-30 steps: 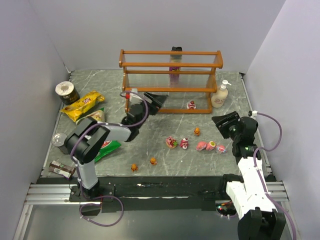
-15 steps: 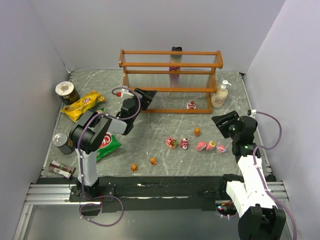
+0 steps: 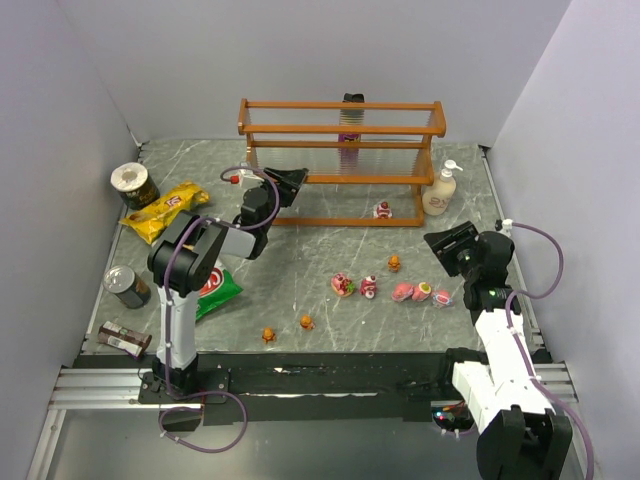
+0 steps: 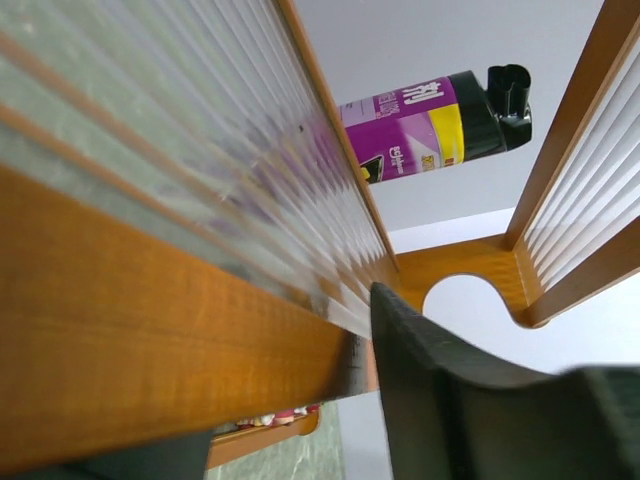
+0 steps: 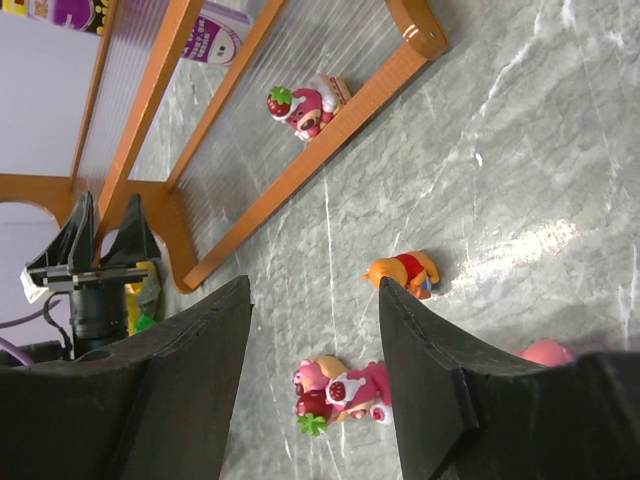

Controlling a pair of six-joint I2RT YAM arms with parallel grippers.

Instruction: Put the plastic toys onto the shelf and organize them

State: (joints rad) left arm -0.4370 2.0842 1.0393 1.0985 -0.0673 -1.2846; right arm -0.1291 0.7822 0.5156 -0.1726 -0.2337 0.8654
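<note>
The shelf (image 3: 340,130) stands at the back, with one pink toy (image 3: 382,210) on its bottom tier. My left gripper (image 3: 290,180) is at its left end. In the left wrist view a wooden rail (image 4: 150,330) fills the gap between the left gripper (image 4: 270,370) fingers; I cannot tell if they clamp it. Loose toys lie on the table: orange ones (image 3: 394,263) (image 3: 306,322) (image 3: 268,334) and several pink ones (image 3: 344,285) (image 3: 402,292). My right gripper (image 3: 450,245) (image 5: 315,290) hangs open and empty above a pink pair (image 5: 340,390) and an orange toy (image 5: 403,272).
A soap bottle (image 3: 440,190) stands at the shelf's right end and a purple bottle (image 3: 349,135) behind it. A yellow chip bag (image 3: 165,210), a green bag (image 3: 215,285) and cans (image 3: 133,183) (image 3: 125,285) (image 3: 125,338) crowd the left side.
My left arm swung left and back to the shelf's left end, and its jaws narrowed around the rail. The right arm and the toys have not moved.
</note>
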